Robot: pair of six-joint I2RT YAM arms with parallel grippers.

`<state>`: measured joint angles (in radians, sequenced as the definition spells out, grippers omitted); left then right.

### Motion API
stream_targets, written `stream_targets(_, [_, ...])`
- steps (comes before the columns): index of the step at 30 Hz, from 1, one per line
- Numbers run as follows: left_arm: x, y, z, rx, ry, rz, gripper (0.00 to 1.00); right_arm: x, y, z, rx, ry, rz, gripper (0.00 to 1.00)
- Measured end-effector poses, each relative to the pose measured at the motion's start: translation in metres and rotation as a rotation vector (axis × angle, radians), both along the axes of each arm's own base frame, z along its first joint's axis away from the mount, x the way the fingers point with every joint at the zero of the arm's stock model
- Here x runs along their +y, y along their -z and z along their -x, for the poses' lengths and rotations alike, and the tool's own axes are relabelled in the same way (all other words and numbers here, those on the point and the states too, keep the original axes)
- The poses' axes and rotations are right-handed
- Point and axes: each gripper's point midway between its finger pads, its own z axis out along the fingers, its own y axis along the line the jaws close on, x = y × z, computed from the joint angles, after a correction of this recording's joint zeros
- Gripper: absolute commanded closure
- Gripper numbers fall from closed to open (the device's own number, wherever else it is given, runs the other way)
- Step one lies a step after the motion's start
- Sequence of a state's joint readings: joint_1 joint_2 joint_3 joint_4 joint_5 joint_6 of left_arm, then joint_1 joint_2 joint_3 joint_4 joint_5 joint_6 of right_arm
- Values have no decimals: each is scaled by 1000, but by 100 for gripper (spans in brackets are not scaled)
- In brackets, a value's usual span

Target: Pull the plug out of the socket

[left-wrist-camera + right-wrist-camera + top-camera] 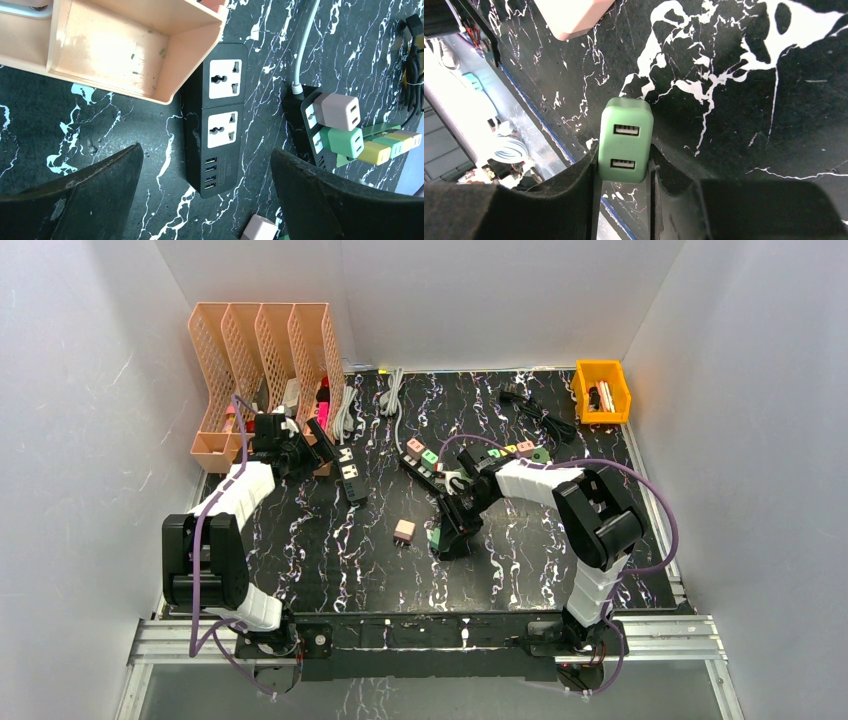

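My right gripper (624, 150) is shut on a green two-port USB plug (625, 140) and holds it just over the marbled table, away from any socket. In the top view this gripper (447, 537) is at the table's middle. Behind it lies the black socket strip (432, 472), with a pink plug (336, 111) and a green plug (345, 141) plugged in. A loose pink plug (404, 531) lies on the table left of the right gripper. My left gripper (206, 152) hangs open above a second black strip (220, 115) whose sockets hold nothing.
An orange file organizer (262, 370) stands at the back left, right beside the left gripper (322, 443). At the back right is a yellow bin (601, 390). Grey cables (392, 395) and a black cable bundle (540, 412) lie along the back.
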<state>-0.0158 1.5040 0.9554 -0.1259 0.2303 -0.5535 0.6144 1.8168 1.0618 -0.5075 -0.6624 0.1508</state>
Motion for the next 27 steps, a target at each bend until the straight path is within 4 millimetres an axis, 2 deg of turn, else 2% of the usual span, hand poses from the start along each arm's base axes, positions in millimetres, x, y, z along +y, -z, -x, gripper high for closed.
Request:
stream_targets(3, [-1,-1,-1,-6,5,7,2,-2,1,0,4,3,11,60])
stream_targets(7, [-2,-1,-1,-6,7,7,2,-6,3,-2,-10,12,42,49])
stream_targets(10, [-2,-1,-1,-6,7,7,2,-15,9,-9,-55,24,112,34])
stream_targets(15, [-2,-1,-1,-7,8,8,2,-18,5,-25,-117,34,152,26])
stream_targets(20, [-2,-2,-2,-13,9,10,2,-21,0,-38,-165,46,196,9])
stream_targets(23, [-2,-3,-2,-13,10,10,1,-17,-16,-61,-246,70,212,3])
stream_targets(27, [-2,-3,-3,-16,10,11,2,-6,-52,-104,-431,135,183,2])
